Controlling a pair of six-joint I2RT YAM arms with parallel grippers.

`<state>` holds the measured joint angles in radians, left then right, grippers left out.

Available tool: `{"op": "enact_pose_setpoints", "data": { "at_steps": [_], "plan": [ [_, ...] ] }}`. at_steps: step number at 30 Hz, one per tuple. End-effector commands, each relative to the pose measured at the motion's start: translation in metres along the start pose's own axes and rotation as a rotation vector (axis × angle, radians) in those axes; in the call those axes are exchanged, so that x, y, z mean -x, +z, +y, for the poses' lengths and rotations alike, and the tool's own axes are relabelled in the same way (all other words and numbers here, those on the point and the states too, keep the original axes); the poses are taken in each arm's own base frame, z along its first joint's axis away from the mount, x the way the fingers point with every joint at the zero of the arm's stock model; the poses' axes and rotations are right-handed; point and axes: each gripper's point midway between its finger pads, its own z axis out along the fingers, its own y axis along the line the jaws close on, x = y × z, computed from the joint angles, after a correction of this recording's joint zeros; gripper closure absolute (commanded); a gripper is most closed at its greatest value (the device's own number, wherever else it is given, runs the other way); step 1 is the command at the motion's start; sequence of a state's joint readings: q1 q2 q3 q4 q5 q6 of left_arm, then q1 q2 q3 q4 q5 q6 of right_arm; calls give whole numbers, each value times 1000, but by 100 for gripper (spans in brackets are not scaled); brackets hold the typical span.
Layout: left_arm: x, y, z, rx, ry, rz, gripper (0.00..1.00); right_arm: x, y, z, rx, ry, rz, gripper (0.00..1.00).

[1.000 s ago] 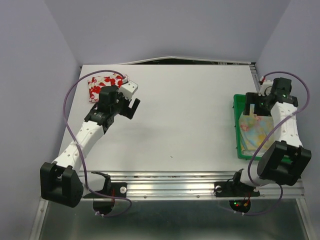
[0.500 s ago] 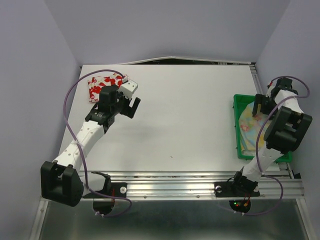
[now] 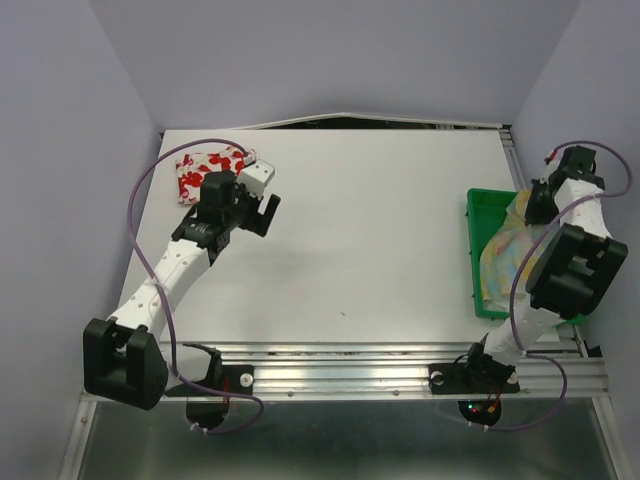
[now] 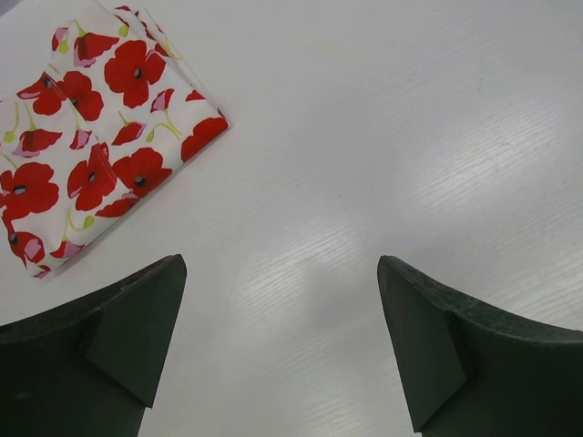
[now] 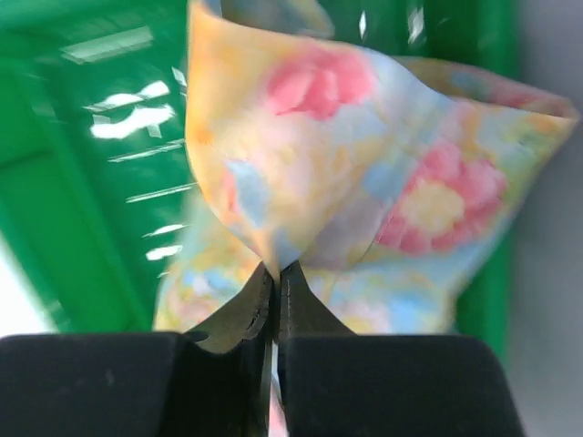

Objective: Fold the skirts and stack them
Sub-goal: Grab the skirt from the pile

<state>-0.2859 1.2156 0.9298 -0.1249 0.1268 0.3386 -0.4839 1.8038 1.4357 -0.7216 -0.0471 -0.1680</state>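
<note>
Two arms: right gripper (image 5: 275, 278), arm bent steeply, pinches pastel skirt (image 5: 364, 173) over green tray (image 3: 483, 203); left gripper (image 4: 278, 269) wide, arm stretched fwd over bench (image 3: 380, 220), far left of tray.

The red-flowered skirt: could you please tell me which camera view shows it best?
The left wrist view: the red-flowered skirt lies folded, print sharp, beyond the open left gripper. The top external view shows it small, at the far left corner, partly covered by that gripper. The right wrist view misses it.
</note>
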Motion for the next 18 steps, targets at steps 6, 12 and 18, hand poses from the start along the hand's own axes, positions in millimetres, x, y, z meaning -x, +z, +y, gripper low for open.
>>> {"op": "enact_pose_setpoints", "data": {
  "at_steps": [6,12,18],
  "plan": [
    [54,-14,26,-33,-197,-137,2,148,-224,58,298,-156,-644,99],
    [83,-28,72,-78,-345,-208,6,162,-300,145,685,-314,-783,99],
    [102,-43,84,-65,-324,-315,6,95,-304,283,994,-582,-695,98]
  ]
}}
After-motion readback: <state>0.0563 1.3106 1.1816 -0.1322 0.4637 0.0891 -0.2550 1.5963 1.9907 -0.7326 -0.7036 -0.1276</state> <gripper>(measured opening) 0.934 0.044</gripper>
